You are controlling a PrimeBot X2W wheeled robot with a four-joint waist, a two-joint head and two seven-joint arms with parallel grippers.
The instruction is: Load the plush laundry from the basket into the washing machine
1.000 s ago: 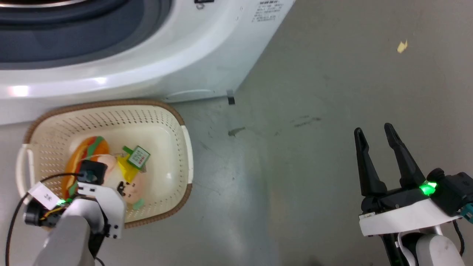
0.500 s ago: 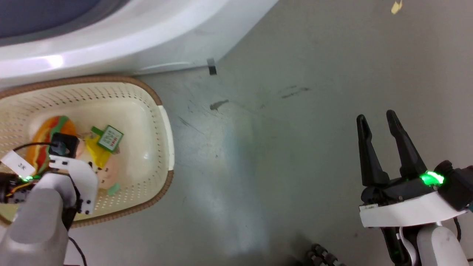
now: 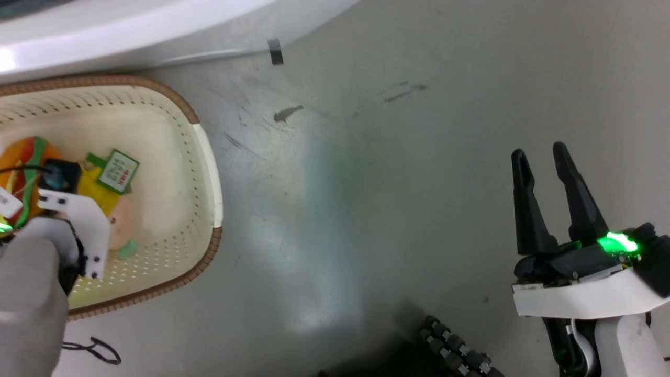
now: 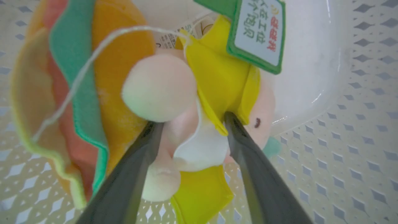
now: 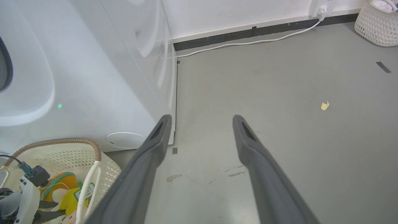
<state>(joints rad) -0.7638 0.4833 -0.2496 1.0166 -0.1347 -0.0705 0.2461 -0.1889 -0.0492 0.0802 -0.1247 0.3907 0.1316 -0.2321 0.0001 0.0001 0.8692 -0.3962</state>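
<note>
step: grasp | left gripper [image 4: 189, 124] closing on doll [image 4: 186, 93], doll between its fingers inside basket [image 3: 207, 157] | right gripper [image 3: 542, 173] parted, idle over floor | next: lift doll clear, carry to washer [image 5: 93, 77]

Fuzzy cloth plush laundry [image 4: 174, 93] lies in the matt perforated plastic basket [image 3: 207, 162].
</note>
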